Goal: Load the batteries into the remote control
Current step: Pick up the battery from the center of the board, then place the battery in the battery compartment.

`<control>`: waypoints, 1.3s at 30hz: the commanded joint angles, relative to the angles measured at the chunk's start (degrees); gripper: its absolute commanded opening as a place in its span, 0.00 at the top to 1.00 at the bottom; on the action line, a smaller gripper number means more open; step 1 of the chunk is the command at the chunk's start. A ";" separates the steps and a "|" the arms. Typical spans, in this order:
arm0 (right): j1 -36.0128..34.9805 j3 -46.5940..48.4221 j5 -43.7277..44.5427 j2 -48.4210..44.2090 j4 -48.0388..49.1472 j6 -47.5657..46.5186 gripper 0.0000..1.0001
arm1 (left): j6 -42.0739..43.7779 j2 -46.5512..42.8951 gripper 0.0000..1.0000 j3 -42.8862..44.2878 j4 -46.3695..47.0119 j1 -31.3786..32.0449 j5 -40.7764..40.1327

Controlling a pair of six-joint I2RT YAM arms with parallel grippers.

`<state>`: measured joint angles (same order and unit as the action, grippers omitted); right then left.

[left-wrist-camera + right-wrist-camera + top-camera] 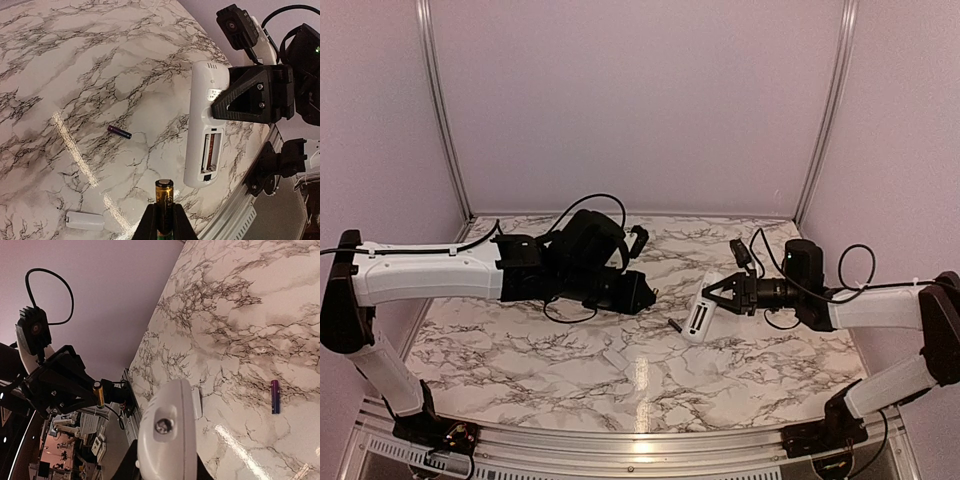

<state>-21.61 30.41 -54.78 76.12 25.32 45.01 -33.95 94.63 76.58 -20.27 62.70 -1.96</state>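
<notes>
Closest to the left wrist camera, the left gripper (164, 216) was closed on one battery (164, 192), which stood upright between the black fingers with its gold end up. Two batteries were in sight in all. The second battery (119, 131), dark and purplish, lay flat on the marble-patterned table (570, 370), untouched and well apart from both arms.

One remote control (205, 125), white and slim, was clamped across its upper half by the right gripper (723, 297) and held above the table. Its back faced the left wrist camera. One open battery compartment (211, 150) showed in its lower half; whether anything sat inside could not be told.

One small white cover (85, 220) lay flat on the table, apart from the loose battery. The held battery was near the remote's lower end but not touching it.
</notes>
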 commanded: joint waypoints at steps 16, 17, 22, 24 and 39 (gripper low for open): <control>-12.01 0.98 9.18 11.85 13.51 12.53 1.00 | -8.49 5.65 1.00 -2.49 2.64 3.02 12.32; -12.24 1.15 9.36 12.19 13.93 12.85 1.00 | -8.64 6.17 1.00 -2.11 1.83 3.03 11.88; -13.51 1.74 9.39 13.64 15.49 14.32 1.00 | -9.34 8.34 1.00 -1.03 -0.54 3.04 11.15; -13.99 1.71 9.27 14.10 16.12 14.68 1.00 | -9.50 8.84 1.00 -0.67 -1.10 2.96 10.70; -15.14 -0.38 8.89 16.70 24.60 19.78 1.00 | -11.83 11.92 1.00 2.38 -9.50 1.31 5.58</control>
<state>-35.51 30.00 -45.23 92.51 44.99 62.81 -45.01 104.27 77.67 -25.17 64.88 6.48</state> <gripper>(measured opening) 0.189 0.090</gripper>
